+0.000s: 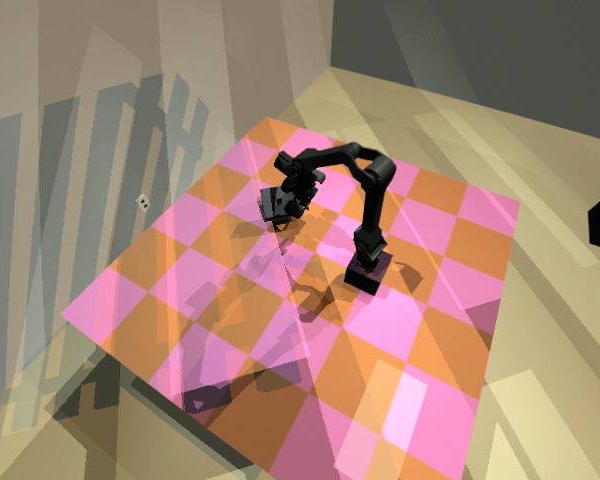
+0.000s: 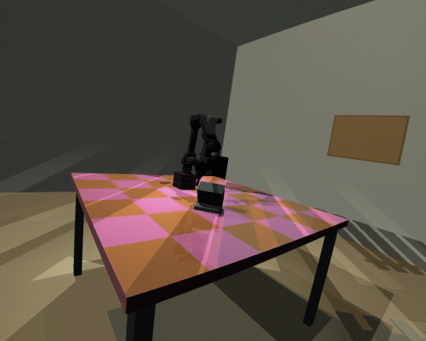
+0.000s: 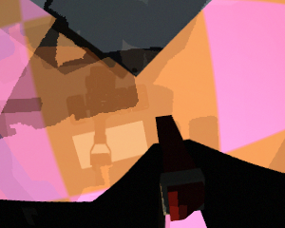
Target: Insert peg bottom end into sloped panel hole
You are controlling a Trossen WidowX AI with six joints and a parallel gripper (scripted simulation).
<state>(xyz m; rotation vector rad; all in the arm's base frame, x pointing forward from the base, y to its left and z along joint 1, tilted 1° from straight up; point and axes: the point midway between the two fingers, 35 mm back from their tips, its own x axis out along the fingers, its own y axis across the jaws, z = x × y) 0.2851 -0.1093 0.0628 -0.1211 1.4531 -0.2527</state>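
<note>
The dark red peg is a long, narrow bar in the wrist view, between the black fingers of my gripper. The gripper is shut on it. A grey block-like part with bright red patches shows at the peg's near end. The dark grey sloped panel stands close beside the gripper, and one corner points toward the peg in the wrist view. The peg looks clear of the panel there. A dark mark on the panel's face in the top camera looks like the hole. The peg's bottom end is hard to tell.
The arm's dark base block stands on the pink and orange checkered table. Shadows and light patches cross the tabletop. The arm arches above the table toward the panel.
</note>
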